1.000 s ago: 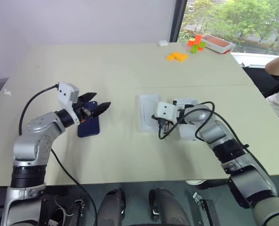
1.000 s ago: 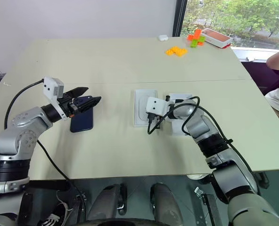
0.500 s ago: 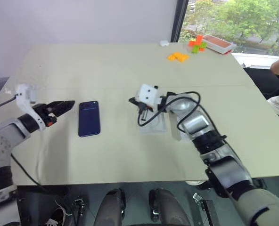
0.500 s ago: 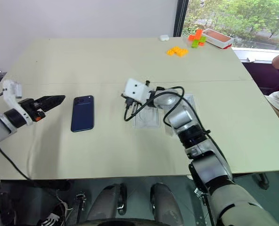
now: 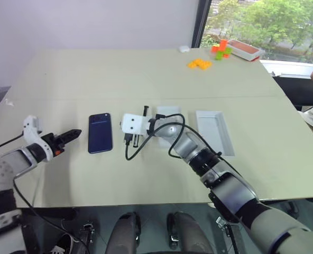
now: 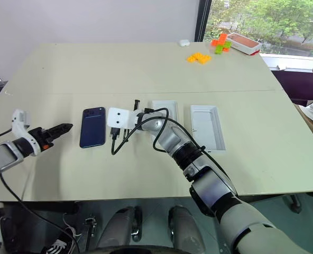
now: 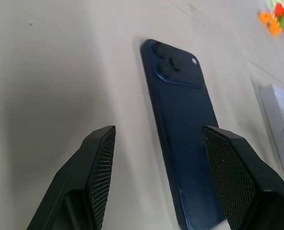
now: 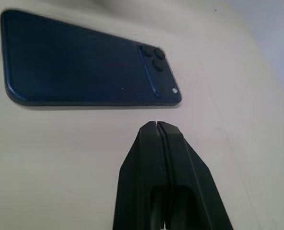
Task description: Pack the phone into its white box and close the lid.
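Beige table [image 5: 146, 74] carries everything, with a window at upper right of the head views. Phone [image 5: 100, 133] lies flat, back up, left of centre, camera cluster at its far end; nothing touches it. Right gripper [image 8: 157, 125] sits just beside the phone's right long edge, fingers pressed together, holding nothing. Left gripper [image 7: 156, 143] hangs off the phone's left side, well apart from it, fingers spread with a wide gap, empty. White box [image 5: 168, 112] rests right of the right wrist, partly hidden by the arm. Lid [image 5: 214, 132] lies further right, open side up. Orange blocks [image 5: 199, 64] and a red tray [image 5: 243, 49] sit at the far upper right.
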Controlling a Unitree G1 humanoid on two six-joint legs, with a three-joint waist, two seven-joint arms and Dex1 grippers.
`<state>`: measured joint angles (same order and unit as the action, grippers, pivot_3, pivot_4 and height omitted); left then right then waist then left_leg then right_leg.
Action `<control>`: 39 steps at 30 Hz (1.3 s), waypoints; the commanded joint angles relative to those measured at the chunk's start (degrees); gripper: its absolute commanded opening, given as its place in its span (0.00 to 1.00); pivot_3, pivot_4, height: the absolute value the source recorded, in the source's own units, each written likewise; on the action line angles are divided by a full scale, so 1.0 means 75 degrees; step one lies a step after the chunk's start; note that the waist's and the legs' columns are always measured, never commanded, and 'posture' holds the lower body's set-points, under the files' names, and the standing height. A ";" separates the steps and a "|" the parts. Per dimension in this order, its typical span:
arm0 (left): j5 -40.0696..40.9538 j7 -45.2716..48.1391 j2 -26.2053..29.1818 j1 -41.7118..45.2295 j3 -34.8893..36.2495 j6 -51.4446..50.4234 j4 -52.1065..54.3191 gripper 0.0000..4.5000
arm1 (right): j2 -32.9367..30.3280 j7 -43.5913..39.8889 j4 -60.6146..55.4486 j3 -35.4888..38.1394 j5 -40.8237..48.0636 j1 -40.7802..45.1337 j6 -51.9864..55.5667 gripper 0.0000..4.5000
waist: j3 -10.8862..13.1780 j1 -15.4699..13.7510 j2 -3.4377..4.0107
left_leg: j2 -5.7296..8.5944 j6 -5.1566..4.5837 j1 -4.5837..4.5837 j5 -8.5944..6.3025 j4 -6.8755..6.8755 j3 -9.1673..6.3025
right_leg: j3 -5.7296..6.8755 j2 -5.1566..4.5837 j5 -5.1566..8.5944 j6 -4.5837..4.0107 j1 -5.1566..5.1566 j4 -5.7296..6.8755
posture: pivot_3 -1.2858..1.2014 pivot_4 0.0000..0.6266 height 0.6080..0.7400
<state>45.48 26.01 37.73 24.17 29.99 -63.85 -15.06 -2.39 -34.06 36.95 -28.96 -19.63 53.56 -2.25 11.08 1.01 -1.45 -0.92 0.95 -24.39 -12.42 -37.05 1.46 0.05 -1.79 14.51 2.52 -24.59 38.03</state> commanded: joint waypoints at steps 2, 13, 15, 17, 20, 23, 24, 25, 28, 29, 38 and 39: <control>-0.0059 -0.0061 -0.0103 0.0388 -0.0198 -0.0302 -0.0282 0.68 | 0.0231 0.0209 0.0353 0.0022 -0.0149 0.0296 -0.0084 0.00 | -0.0001 0.0036 -0.0003 | 0.0000 0.0000 -0.0002 0.0000 0.0002 0.0001 | -0.0002 -0.0001 -0.0002 0.0002 -0.0001 -0.0003 | 0.52 0.24 1.00; -0.0274 0.0067 -0.0246 0.1127 -0.0553 -0.1377 -0.1656 0.68 | 0.0644 0.0350 0.0903 -0.0161 -0.0553 0.0266 0.0058 0.00 | -0.0008 -0.0005 0.0003 | 0.0006 0.0005 0.0008 0.0000 0.0018 0.0001 | 0.0001 -0.0011 -0.0007 0.0011 0.0001 0.0002 | 0.52 0.24 1.00; -0.0337 0.0151 -0.0295 0.1205 -0.0728 -0.1396 -0.1681 0.68 | 0.0750 0.0419 0.0963 -0.0183 -0.0627 0.0280 0.0210 0.00 | -0.0009 -0.0009 0.0003 | 0.0011 0.0008 0.0007 -0.0001 0.0018 0.0001 | 0.0008 -0.0024 -0.0002 0.0002 0.0004 0.0002 | 0.52 0.24 1.00; -0.0400 0.0233 -0.0413 0.1307 -0.0991 -0.1535 -0.1665 0.68 | 0.0843 0.0355 0.0919 -0.0220 -0.0655 0.0274 0.0355 0.00 | -0.0010 -0.0018 0.0003 | 0.0015 0.0024 0.0008 -0.0011 0.0017 0.0003 | 0.0009 -0.0032 -0.0001 -0.0001 0.0007 0.0002 | 0.52 0.24 1.00; -0.0513 0.0232 -0.0715 0.1431 -0.1224 -0.1610 -0.1646 0.68 | 0.0872 0.0344 0.0929 -0.0311 -0.0786 0.0296 0.0411 0.00 | -0.0023 -0.0052 0.0010 | 0.0017 0.0027 0.0008 -0.0012 0.0017 0.0003 | 0.0021 -0.0044 -0.0001 -0.0001 0.0014 0.0000 | 0.52 0.24 1.00; -0.0590 0.0343 -0.0895 0.1457 -0.1345 -0.1660 -0.1619 0.68 | 0.0866 0.0251 0.0874 -0.0334 -0.0825 0.0262 0.0487 0.00 | -0.0039 -0.0048 0.0020 | 0.0024 0.0027 0.0008 -0.0013 0.0020 0.0012 | 0.0045 -0.0075 0.0000 -0.0001 0.0020 0.0000 | 0.52 0.24 1.00; -0.0606 0.0372 -0.0933 0.1456 -0.1373 -0.1685 -0.1596 0.68 | 0.0852 0.0230 0.0836 -0.0335 -0.0842 0.0247 0.0503 0.00 | -0.0046 -0.0047 0.0023 | 0.0029 0.0027 0.0008 -0.0013 0.0019 0.0014 | 0.0045 -0.0081 0.0000 -0.0002 0.0023 0.0000 | 0.52 0.24 1.00; -0.0557 0.0405 -0.0992 0.1499 -0.1320 -0.1767 -0.1622 0.68 | 0.0825 0.0205 0.0800 -0.0327 -0.0849 0.0236 0.0511 0.00 | -0.0051 -0.0045 0.0022 | 0.0037 0.0026 0.0008 -0.0013 0.0019 0.0015 | 0.0045 -0.0089 0.0001 -0.0003 0.0028 -0.0001 | 0.52 0.24 1.00; -0.0486 0.0465 -0.1092 0.1600 -0.1205 -0.1964 -0.1648 0.68 | 0.0756 0.0163 0.0754 -0.0303 -0.0853 0.0211 0.0517 0.00 | -0.0060 -0.0045 0.0022 | 0.0045 0.0024 0.0008 -0.0012 0.0019 0.0015 | 0.0047 -0.0099 0.0001 -0.0003 0.0031 -0.0001 | 0.52 0.24 1.00; -0.0453 0.0530 -0.1095 0.1606 -0.1231 -0.2066 -0.1583 0.68 | 0.0727 0.0159 0.0750 -0.0295 -0.0858 0.0199 0.0521 0.00 | -0.0060 -0.0046 0.0021 | 0.0047 0.0022 0.0008 -0.0011 0.0019 0.0014 | 0.0048 -0.0101 0.0001 -0.0003 0.0031 -0.0001 | 0.52 0.24 1.00; -0.0800 0.0656 -0.1007 0.1559 -0.1210 -0.1743 -0.1631 0.68 | 0.0471 0.0146 0.0713 -0.0362 -0.0973 0.0052 0.0378 0.00 | -0.0061 -0.0037 0.0020 | 0.0048 0.0016 0.0007 -0.0006 0.0020 0.0014 | 0.0052 -0.0102 0.0002 -0.0002 0.0032 -0.0002 | 0.52 0.24 1.00; -0.0808 0.0659 -0.1013 0.1522 -0.1153 -0.1687 -0.1657 0.68 | 0.0466 0.0128 0.0694 -0.0350 -0.0953 0.0033 0.0389 0.00 | -0.0061 -0.0035 0.0020 | 0.0048 0.0016 0.0007 -0.0006 0.0020 0.0014 | 0.0052 -0.0102 0.0002 -0.0002 0.0032 -0.0001 | 0.52 0.24 1.00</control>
<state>41.21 31.51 31.01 37.53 23.34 -76.55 -25.71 1.29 -32.97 43.78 -31.48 -26.70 54.33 0.61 10.62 0.75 -1.30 -0.56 1.06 -24.33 -12.46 -36.89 1.57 0.44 -2.56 14.52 2.50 -24.35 38.03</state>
